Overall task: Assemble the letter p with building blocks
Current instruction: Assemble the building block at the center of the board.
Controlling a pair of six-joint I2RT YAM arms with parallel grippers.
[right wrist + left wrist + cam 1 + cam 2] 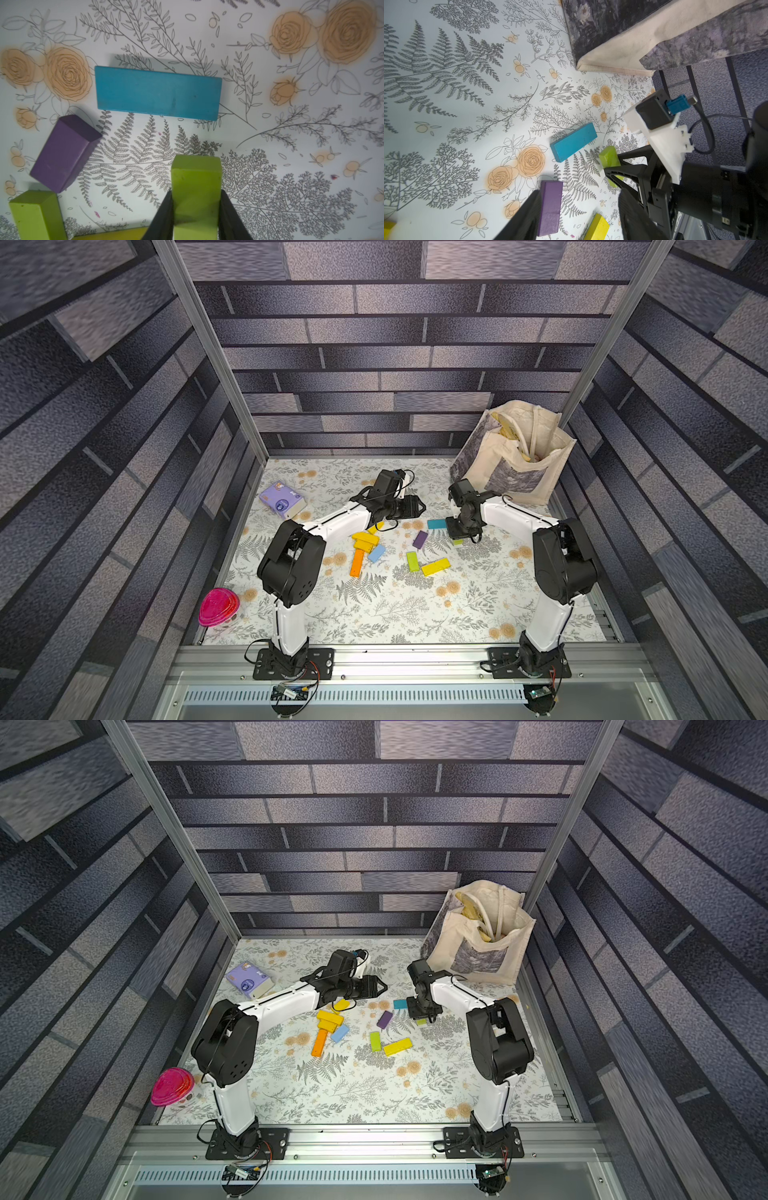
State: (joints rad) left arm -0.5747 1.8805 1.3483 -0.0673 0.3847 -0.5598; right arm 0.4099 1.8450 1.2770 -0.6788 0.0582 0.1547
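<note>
My right gripper [196, 207] is shut on a lime green block [196, 182], low over the table right beside the teal block [436, 524]. The purple block [420, 539], a second lime block [412, 561] and a long yellow block [435, 566] lie loose at mid table. Further left, two stacked yellow blocks [365, 540], a light blue one [376, 553] and an orange one [357, 563] lie together. My left gripper [579, 216] hovers open and empty above the table, with the purple block [550, 207] showing past one finger.
A cream tote bag [515, 456] stands in the back right corner, close behind the right arm. A purple tissue packet [282, 499] lies at the back left. A pink-lidded container [218, 607] sits at the front left edge.
</note>
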